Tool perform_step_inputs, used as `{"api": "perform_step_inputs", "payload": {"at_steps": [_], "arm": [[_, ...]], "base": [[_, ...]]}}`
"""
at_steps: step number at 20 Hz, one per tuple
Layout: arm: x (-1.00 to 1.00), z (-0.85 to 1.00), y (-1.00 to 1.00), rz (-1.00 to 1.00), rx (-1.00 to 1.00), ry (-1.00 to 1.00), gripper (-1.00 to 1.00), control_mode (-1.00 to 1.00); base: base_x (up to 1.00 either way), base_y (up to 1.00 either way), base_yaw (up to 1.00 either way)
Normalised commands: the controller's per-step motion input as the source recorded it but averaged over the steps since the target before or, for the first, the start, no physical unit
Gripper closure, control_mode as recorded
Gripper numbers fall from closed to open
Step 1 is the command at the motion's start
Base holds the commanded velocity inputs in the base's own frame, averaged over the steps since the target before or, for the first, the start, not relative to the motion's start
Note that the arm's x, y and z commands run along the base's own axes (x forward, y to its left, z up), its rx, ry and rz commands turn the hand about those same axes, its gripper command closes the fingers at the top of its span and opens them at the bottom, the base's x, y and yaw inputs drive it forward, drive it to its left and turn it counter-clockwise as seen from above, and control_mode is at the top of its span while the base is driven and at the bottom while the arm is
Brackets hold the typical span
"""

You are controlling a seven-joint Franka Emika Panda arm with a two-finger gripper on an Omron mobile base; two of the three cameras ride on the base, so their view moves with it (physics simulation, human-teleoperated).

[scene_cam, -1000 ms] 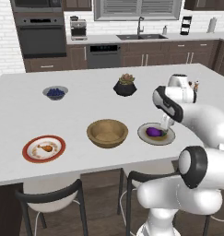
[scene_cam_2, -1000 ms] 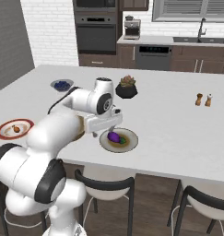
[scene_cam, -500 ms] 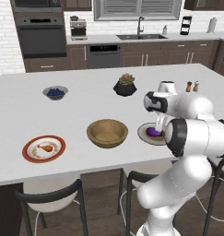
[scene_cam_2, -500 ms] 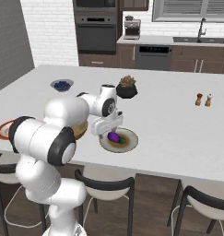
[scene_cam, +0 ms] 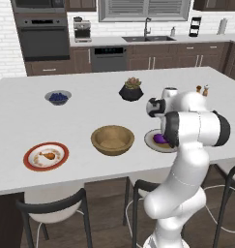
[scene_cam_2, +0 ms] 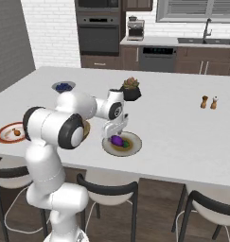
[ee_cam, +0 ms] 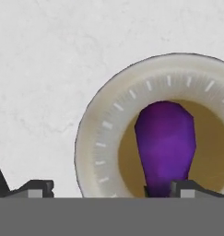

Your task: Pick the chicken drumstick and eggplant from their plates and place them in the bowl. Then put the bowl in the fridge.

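A: How far along is the task?

B: Barely begun. The end effector (scene_cam_2: 115,135) hangs spread wide and empty, just above the eggplant (scene_cam_2: 117,140) on its grey-green plate (scene_cam_2: 133,146).

A: And the rest?

B: Beside it, the wooden bowl (scene_cam: 112,139) is empty; farther off, the chicken drumstick (scene_cam: 48,155) lies on its red-rimmed plate (scene_cam: 29,160).

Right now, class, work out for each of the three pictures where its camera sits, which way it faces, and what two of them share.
Left base view: behind the arm's left, looking forward and down over the counter; the white arm rises at lower right.
Right base view: behind the arm's right, facing the same counter; the arm rises at lower left.
Hand view: on the hand, looking down along the open gripper at the eggplant on its plate.
Both base views share the wooden bowl and drumstick.
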Motion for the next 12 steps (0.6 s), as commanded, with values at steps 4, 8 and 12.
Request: {"api": "perform_step_inputs", "payload": {"at_steps": [4,8,12], "arm": [[0.34,-0.22,-0.08,0.05,0.0,0.0,-1.0,-1.0],[0.23,-0.24,0.0,0.03,0.0,0.0,-1.0,-1.0],[0.21,-0.23,0.0,0.0,0.0,0.01,-1.0,-1.0]], "base": [[0.0,0.0,0.0],[0.0,0.0,0.0],[0.0,0.0,0.0]]}}
